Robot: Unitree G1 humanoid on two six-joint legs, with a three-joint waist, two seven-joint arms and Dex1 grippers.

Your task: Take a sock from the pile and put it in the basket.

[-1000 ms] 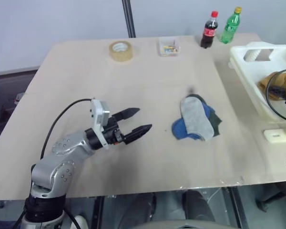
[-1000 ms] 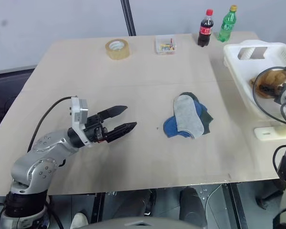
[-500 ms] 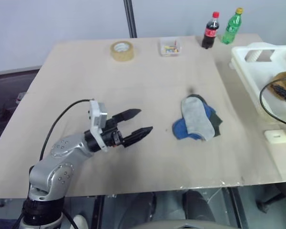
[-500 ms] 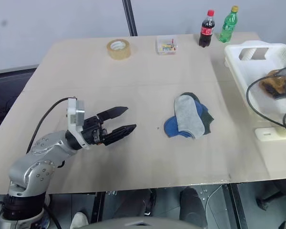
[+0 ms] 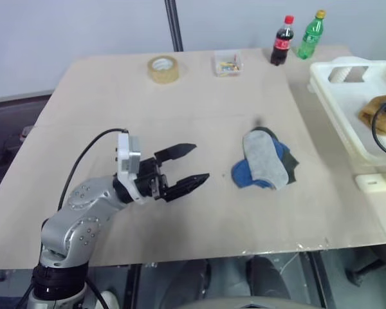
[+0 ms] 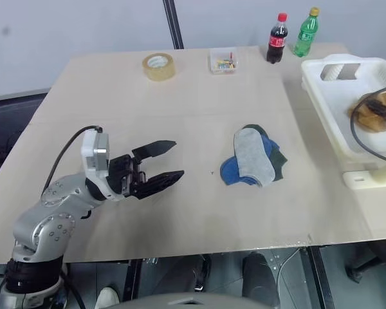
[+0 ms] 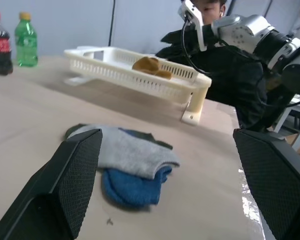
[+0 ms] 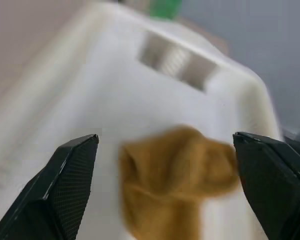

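Observation:
The mustard sock (image 5: 376, 110) lies crumpled inside the white basket (image 5: 335, 98) at the table's right edge. My right gripper (image 8: 165, 136) hangs open above it, with the sock (image 8: 176, 176) lying below between the spread fingers, apart from them. From the left wrist view that gripper (image 7: 176, 44) hovers over the basket (image 7: 121, 68). The pile (image 5: 266, 159) sits mid-table: a light grey sock on top, blue and dark green beneath. To the pile's left, my left gripper (image 5: 201, 162) is open and empty, pointing at the pile.
At the table's far edge stand a tape roll (image 5: 163, 68), a small clear box (image 5: 228, 64), a cola bottle (image 5: 282, 40) and a green bottle (image 5: 311, 34). A white block (image 5: 376, 183) lies near the basket. A person in dark clothes (image 7: 230, 75) stands beyond it.
My right gripper is still over the sock in the basket and partly in the head views. The sock stays in the basket. The left gripper has hardly moved.

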